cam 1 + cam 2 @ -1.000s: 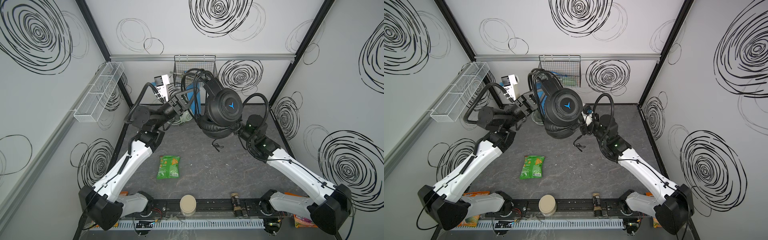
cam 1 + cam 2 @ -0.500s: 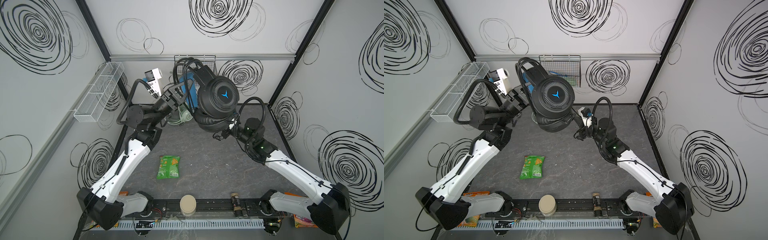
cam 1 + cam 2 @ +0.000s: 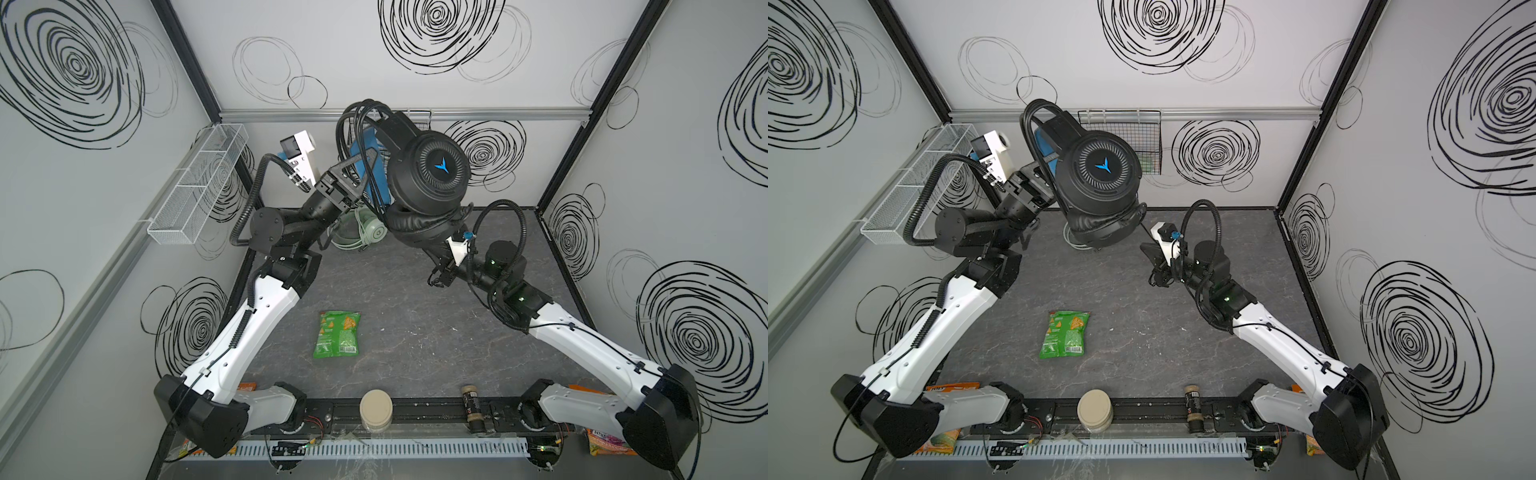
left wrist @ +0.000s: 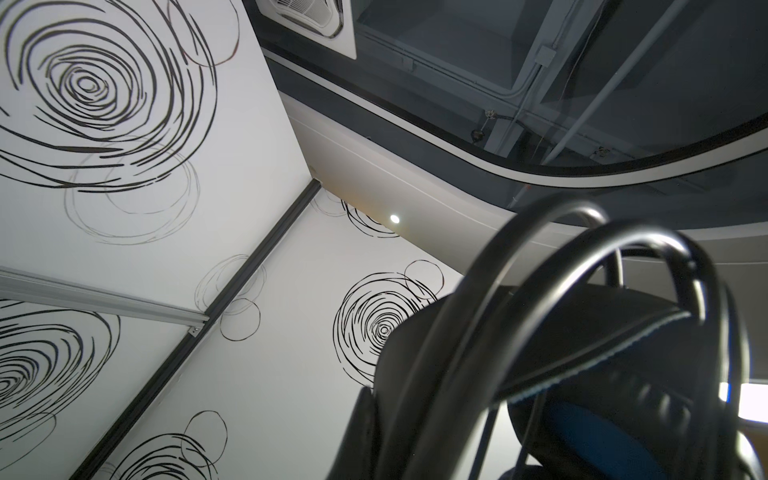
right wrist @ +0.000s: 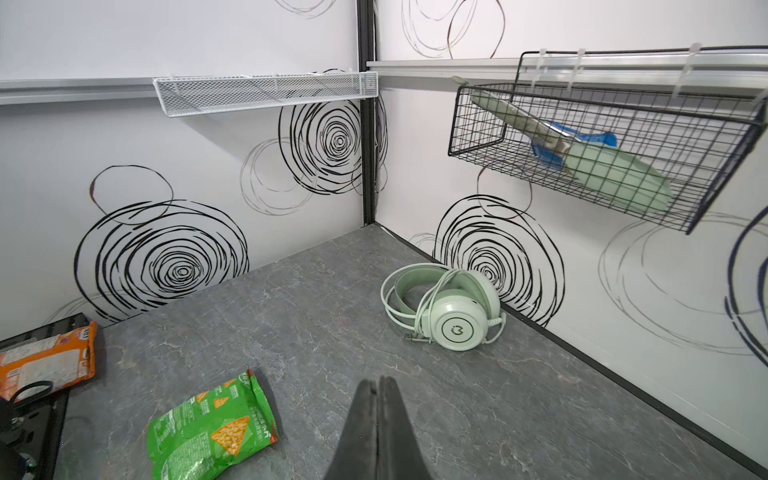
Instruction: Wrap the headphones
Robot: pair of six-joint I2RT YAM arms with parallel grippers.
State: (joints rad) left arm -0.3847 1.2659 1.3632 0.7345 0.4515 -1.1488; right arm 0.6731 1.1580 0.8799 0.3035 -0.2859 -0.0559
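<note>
Since a second ago the left end effector [image 3: 353, 183], clamped on the black headset [image 3: 428, 174] near its band among the cable [image 3: 353, 124] loops, has lifted it higher above the back of the worktop [image 3: 415, 332]; the right end effector [image 5: 377, 419] pinches the headset's dangling cable. The headset looks bulky but light, with a stiff band, soft pads and a springy cable, so the band suits gripping; beneath it lies the green headset [image 5: 453, 311], with the chip bag [image 3: 336, 334] well apart.
</note>
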